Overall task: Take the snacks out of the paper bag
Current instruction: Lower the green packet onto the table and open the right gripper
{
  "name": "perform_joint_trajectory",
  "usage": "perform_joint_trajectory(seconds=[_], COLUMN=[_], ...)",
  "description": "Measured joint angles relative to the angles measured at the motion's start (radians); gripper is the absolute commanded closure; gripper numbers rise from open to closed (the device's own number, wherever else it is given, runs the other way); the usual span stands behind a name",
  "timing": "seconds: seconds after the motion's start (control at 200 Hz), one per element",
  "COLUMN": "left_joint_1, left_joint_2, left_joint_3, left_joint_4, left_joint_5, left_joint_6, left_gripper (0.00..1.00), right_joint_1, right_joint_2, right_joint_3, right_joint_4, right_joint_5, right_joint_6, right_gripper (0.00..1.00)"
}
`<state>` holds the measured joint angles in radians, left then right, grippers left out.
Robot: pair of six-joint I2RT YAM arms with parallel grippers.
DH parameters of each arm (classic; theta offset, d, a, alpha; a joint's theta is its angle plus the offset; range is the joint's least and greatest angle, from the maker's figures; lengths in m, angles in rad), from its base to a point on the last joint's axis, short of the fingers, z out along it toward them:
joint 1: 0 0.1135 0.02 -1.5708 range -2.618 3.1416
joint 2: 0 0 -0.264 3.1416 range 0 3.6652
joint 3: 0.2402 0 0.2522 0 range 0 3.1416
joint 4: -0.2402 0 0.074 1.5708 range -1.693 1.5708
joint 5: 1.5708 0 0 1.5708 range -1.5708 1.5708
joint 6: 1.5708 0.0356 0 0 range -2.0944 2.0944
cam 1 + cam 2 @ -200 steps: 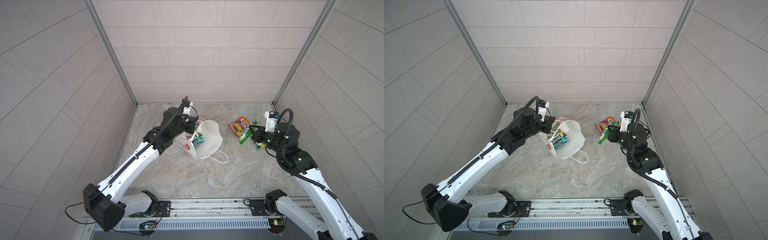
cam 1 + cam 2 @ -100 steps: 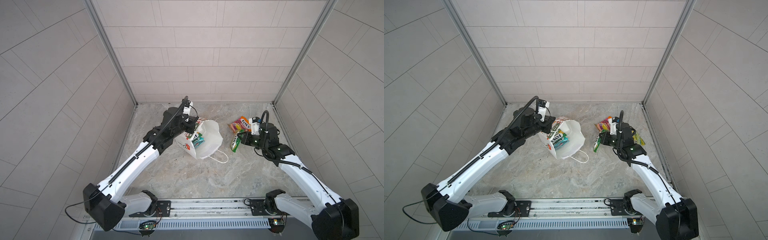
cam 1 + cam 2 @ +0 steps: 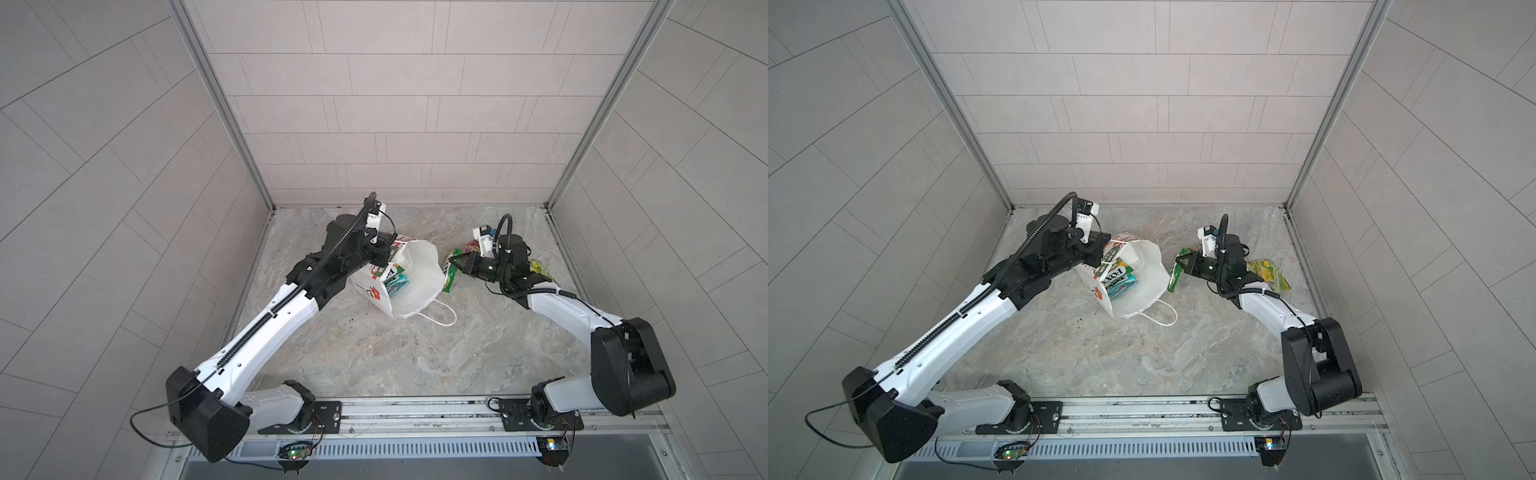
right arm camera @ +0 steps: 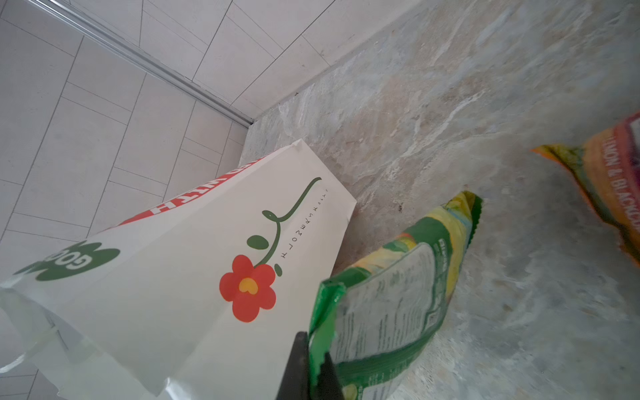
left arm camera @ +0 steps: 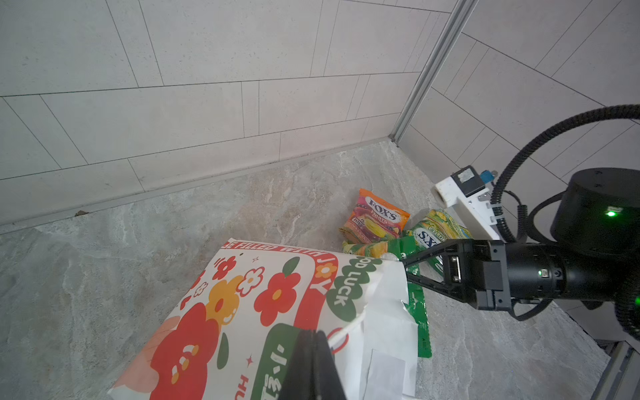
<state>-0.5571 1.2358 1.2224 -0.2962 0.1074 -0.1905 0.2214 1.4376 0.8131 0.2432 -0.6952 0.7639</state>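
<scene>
Since the earlier frames, the right gripper point(image 3: 456, 263) has travelled from the loose snacks near the back right corner of the tabletop point(image 3: 415, 357) toward the paper bag point(image 3: 422, 270), carrying a green-yellow pouch point(image 3: 450, 280) with it. The left arm and the bag show no change. The right jaws are fully closed on one sealed edge of this pouch. It hangs below them, outside the bag and just beside its right wall.

The left gripper point(image 5: 311, 363), likewise fully closed, pinches the bag's rim on the side facing the back left corner and holds the mouth open. The bag stands in the back half of the tabletop, left of centre. Both top views show at least two snacks inside it: a green FOX'S pouch point(image 3: 1115, 270) and a teal pouch point(image 3: 1124, 286) beside it. An orange-purple pouch point(image 5: 377, 218) and a second green-yellow pouch point(image 3: 1268, 274) lie out of the bag, toward the back right corner.

The carried pouch is still out of the bag and has not been set down, so moving it toward the bag is progress. The task appears about half done. The pouch probably has to be released into the bag, through the open mouth, before the next reach. Otherwise it may brush the bag's wall or fall outside.
</scene>
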Motion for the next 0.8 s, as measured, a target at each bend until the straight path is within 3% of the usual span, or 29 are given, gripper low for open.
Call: perform_joint_trajectory(seconds=[0.22, 0.455, 0.796], left_joint_1=[0.000, 0.000, 0.000], left_joint_2=[0.000, 0.000, 0.000], left_joint_3=[0.000, 0.000, 0.000], left_joint_4=[0.000, 0.000, 0.000], left_joint_5=[0.000, 0.000, 0.000], left_joint_6=[0.000, 0.000, 0.000], left_gripper=[1.00, 1.00, 1.00], right_joint_1=[-0.002, -0.016, -0.033], right_joint_2=[0.049, 0.080, 0.238], right_joint_3=[0.000, 0.002, 0.097], right_joint_4=[0.025, -0.055, -0.206], right_joint_5=[-0.014, 0.023, 0.068], right_joint_6=[-0.013, -0.101, -0.220], right_gripper=[1.00, 1.00, 1.00])
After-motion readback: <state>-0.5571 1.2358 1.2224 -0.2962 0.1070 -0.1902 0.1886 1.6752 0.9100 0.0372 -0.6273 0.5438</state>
